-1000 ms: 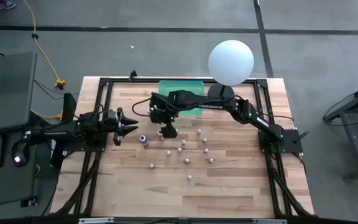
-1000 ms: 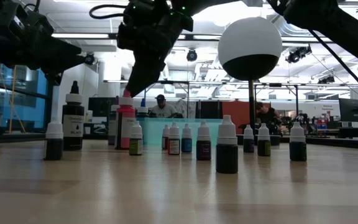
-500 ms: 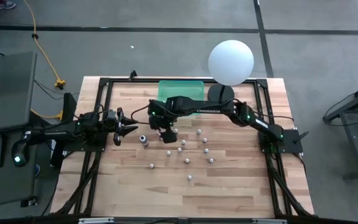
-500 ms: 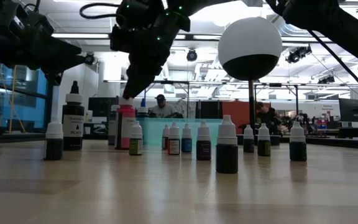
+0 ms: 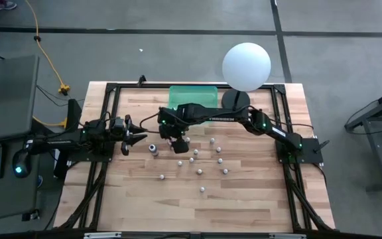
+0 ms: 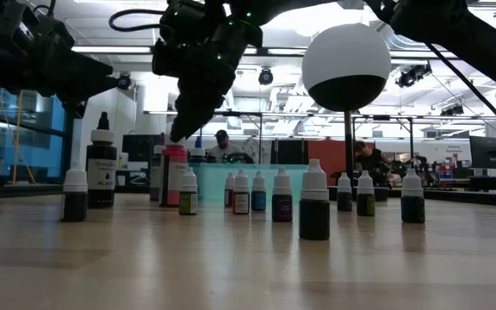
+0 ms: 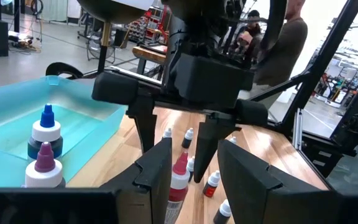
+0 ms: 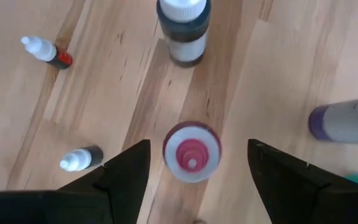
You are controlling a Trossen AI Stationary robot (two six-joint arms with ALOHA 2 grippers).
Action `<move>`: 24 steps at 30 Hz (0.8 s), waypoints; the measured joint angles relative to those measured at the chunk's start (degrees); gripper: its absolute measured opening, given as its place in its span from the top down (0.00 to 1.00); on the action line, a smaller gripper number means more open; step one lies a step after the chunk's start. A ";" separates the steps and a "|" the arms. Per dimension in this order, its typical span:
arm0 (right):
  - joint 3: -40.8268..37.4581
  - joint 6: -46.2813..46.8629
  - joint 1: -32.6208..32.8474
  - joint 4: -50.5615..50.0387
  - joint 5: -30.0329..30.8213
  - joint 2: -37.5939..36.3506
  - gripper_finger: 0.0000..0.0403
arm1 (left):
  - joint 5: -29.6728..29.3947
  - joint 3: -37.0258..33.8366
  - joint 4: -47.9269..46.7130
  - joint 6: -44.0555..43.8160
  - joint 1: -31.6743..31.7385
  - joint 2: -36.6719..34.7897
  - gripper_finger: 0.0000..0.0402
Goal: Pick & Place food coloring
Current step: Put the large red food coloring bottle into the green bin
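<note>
My right gripper (image 5: 175, 137) (image 8: 196, 150) is open and points down over a red-bodied food coloring bottle (image 8: 191, 152) (image 6: 174, 176), which stands upright on the table. Its fingers stand on either side of the white cap with a gap on each side. Several tiny white-capped bottles (image 5: 199, 161) (image 6: 314, 205) stand on the wood to the right of it. A larger black-labelled bottle (image 5: 154, 149) (image 6: 102, 168) stands to its left. My left gripper (image 5: 135, 137) (image 7: 194, 147) hovers open near the table's left side, pointing at the right gripper.
A teal tray (image 5: 192, 98) (image 7: 5, 118) sits at the far edge and is empty. A white sphere on a black base (image 5: 246, 65) stands beside the tray. A purple bottle (image 8: 344, 121) lies close to the right gripper. Bare wood lies toward the near edge (image 5: 178, 206).
My right gripper has lowered slightly, staying over the red bottle with its fingers apart. The bottles have not moved.
</note>
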 joint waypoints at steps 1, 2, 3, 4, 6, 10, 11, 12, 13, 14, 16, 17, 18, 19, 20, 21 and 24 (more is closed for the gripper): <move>0.00 0.20 0.03 0.12 -0.31 0.25 0.37 | -0.01 -0.01 0.00 0.00 0.00 0.00 0.68; 0.00 0.43 0.11 0.59 -0.43 0.46 0.38 | 0.00 0.00 0.00 0.00 -0.01 0.01 0.68; 0.00 0.48 0.16 0.58 -0.31 0.63 0.39 | 0.00 0.01 0.01 0.00 -0.01 -0.01 0.68; 0.00 0.50 0.29 0.15 0.10 0.71 0.40 | 0.00 0.00 0.02 -0.01 -0.01 -0.01 0.68; -0.02 0.50 0.42 0.24 1.72 0.77 0.42 | 0.00 0.02 0.00 -0.01 -0.01 -0.02 0.68; -0.02 0.52 0.42 0.32 2.61 0.70 0.46 | 0.00 -0.01 0.00 0.01 0.00 -0.01 0.68; -0.02 0.52 0.42 0.02 2.64 0.70 0.47 | 0.00 0.02 0.02 -0.01 -0.01 -0.01 0.68; -0.02 0.52 0.42 -0.14 2.66 0.70 0.48 | 0.00 0.00 0.01 -0.01 0.00 -0.02 0.68; -0.02 0.52 0.42 -0.08 2.70 0.70 0.49 | 0.00 0.00 0.01 -0.01 0.00 -0.01 0.68; -0.02 0.52 0.42 -0.01 2.70 0.70 0.51 | 0.00 0.00 0.00 -0.01 -0.01 0.00 0.68; -0.02 0.56 0.42 0.21 2.79 0.70 0.53 | 0.00 0.01 0.00 0.00 0.00 0.00 0.68; -0.02 0.85 0.42 0.45 2.76 0.70 0.54 | 0.00 0.00 0.00 0.00 0.00 0.00 0.68; -0.02 0.95 0.42 0.52 2.77 0.70 0.55 | 0.00 0.00 0.00 0.01 0.02 0.00 0.68; -0.02 0.98 0.42 0.50 2.76 0.70 0.56 | 0.00 0.01 0.00 -0.01 0.02 -0.02 0.68; -0.02 0.98 0.42 0.46 2.75 0.70 0.58 | 0.00 -0.01 0.00 0.01 0.02 0.01 0.68; -0.02 0.98 0.42 0.44 2.73 0.70 0.59 | 0.00 -0.01 0.00 -0.01 -0.01 0.01 0.68; -0.02 1.16 0.42 0.47 2.76 0.68 0.64 | 0.00 0.01 0.00 0.00 0.01 0.00 0.68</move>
